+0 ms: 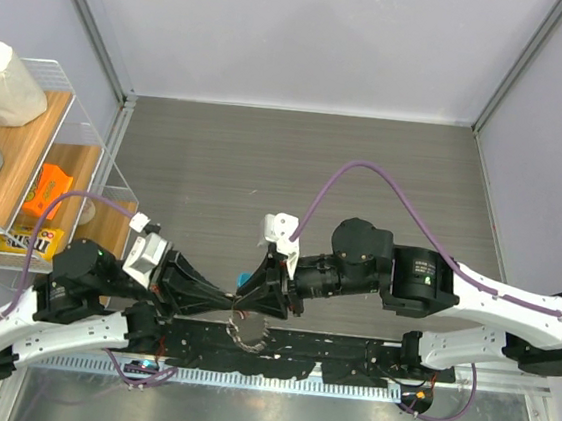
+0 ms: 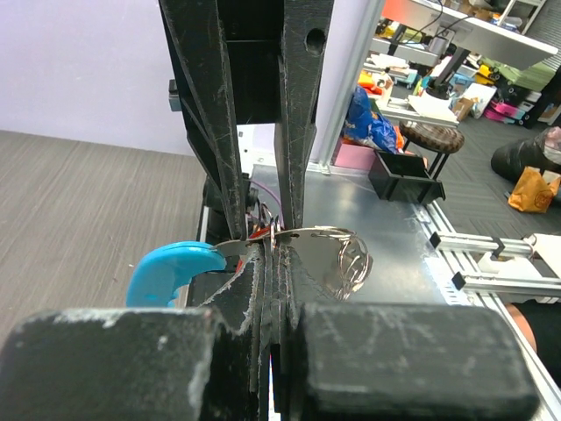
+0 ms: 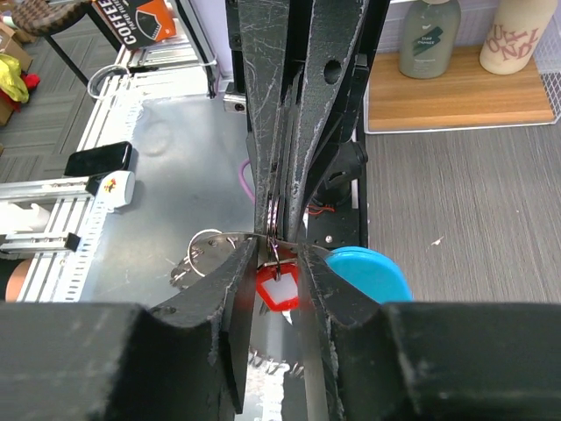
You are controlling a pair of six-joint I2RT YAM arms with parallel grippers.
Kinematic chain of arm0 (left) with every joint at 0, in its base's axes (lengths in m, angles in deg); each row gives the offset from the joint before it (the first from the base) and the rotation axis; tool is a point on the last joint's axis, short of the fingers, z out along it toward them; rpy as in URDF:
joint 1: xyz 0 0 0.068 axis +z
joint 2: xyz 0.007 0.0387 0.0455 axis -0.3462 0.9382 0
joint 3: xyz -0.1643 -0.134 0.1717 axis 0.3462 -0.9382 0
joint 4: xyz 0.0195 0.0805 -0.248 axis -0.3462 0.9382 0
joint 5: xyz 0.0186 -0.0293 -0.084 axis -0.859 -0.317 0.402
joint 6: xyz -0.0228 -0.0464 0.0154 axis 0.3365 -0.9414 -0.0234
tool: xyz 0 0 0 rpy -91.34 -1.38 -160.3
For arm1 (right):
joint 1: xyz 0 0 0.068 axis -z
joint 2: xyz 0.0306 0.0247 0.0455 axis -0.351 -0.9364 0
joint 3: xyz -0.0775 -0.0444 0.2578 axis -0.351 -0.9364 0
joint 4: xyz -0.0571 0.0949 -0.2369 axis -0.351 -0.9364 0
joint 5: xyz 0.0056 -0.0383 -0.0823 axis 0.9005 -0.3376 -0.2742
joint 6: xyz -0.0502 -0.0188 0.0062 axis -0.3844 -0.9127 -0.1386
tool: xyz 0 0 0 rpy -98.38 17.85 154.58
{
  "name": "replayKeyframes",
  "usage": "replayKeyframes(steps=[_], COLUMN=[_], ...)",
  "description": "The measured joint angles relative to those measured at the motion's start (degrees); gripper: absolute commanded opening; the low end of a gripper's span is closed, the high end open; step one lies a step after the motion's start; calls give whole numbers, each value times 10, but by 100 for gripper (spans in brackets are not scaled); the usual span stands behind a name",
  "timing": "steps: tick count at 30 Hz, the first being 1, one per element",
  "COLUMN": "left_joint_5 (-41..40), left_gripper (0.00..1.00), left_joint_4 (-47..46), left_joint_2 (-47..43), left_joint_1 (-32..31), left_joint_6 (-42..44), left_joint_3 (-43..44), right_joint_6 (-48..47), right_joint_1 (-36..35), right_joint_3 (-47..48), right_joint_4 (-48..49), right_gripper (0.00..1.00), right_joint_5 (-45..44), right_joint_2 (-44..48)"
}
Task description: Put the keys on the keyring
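Observation:
My two grippers meet tip to tip over the table's near edge. My left gripper (image 1: 223, 301) (image 2: 272, 250) is shut on the keyring's thin metal band. The light-blue crescent tag (image 2: 171, 268) sticks out left of the fingers and a silvery loop (image 2: 344, 260) hangs right. My right gripper (image 1: 255, 296) (image 3: 279, 254) faces it with its fingers still closing. The key's red head hangs from a thin ring. In the right wrist view the tag (image 3: 370, 273) and silvery loops (image 3: 203, 250) show either side. The keyring (image 1: 248, 332) dangles below both tips.
A wire shelf (image 1: 60, 162) stands at the left with a cream-white bottle (image 1: 3, 83) and an orange item (image 1: 50, 184). The black base plate and an aluminium rail (image 1: 273, 379) run along the near edge under the grippers. The grey wood-grain tabletop (image 1: 295, 172) lies beyond.

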Motion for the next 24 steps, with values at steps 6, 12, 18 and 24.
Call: replayKeyframes(steps=[6,12,18,24], left_joint_5=[-1,-1,-4,-5], left_gripper=[0,0,0,0], left_joint_4=[-9,-15,-16,-20], left_joint_2=[-2,-3,-3,-2], left_joint_1=[0,0,0,0], left_joint_6=[-2,-3,-4,-6], left_joint_3=[-4,-5,-8,-9], right_joint_6=[2,2,2,1], right_joint_1=[0,0,0,0], right_joint_3=[0,1,1,1], right_joint_4=[3,9,9,10], right_gripper=[25,20,11,6], right_joint_5=[0,3,7,11], right_joint_2=[-1,-1,-1,-1])
